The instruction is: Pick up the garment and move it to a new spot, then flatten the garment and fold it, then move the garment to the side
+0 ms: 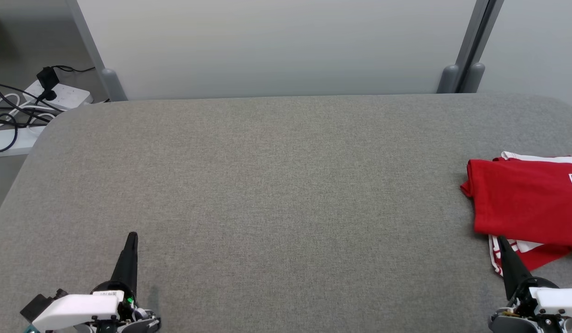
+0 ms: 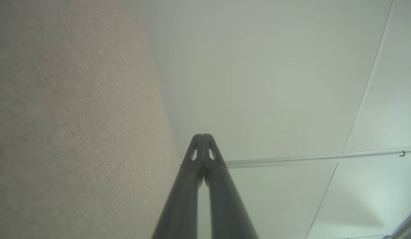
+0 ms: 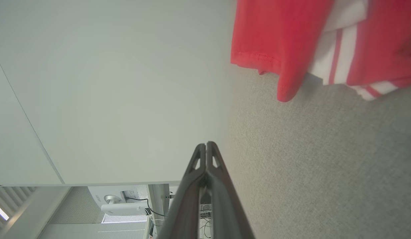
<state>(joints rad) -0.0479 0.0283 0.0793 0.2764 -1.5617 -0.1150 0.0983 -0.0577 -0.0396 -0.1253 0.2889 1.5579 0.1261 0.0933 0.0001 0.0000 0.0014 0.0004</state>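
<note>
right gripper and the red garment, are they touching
Apart. Right wrist view shows bare grey table between the shut right gripper and the red garment.

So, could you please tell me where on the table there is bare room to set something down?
The grey table is bare from its left edge across the middle, from the left gripper at the near side to the far edge. The right edge is crowded: the folded red garment lies there, the right gripper close to its near corner.
</note>
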